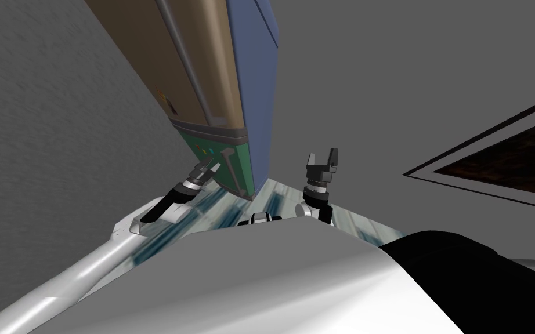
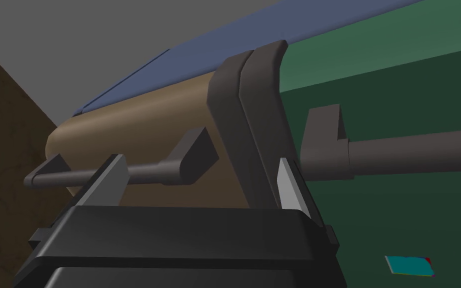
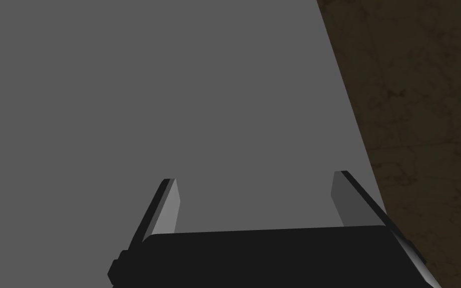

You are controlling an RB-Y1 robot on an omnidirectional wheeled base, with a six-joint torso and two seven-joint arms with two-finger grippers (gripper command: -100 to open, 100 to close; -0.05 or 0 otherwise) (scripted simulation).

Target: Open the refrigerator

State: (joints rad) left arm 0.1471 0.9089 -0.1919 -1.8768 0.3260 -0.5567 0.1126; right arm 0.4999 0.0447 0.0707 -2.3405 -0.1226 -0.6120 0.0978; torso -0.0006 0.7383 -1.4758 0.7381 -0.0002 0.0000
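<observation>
— Head view: where's the refrigerator (image 1: 214, 69)?
— Dead ahead. My left gripper (image 1: 208, 169) is at its front, by the green lower door (image 1: 226, 165). My right gripper (image 1: 322, 156) is well off its blue side (image 1: 257, 87), fingers spread.
— Left wrist?
— My left gripper (image 2: 200, 160) is spread, pinching nothing. The tan door's handle (image 2: 144, 172) and the dark band (image 2: 249, 125) show between my fingers.
— Right wrist?
— My right gripper (image 3: 254, 177) is spread, idle.
— Progress?
— Doors look shut, so grasp and pull remain. Contents hidden.
</observation>
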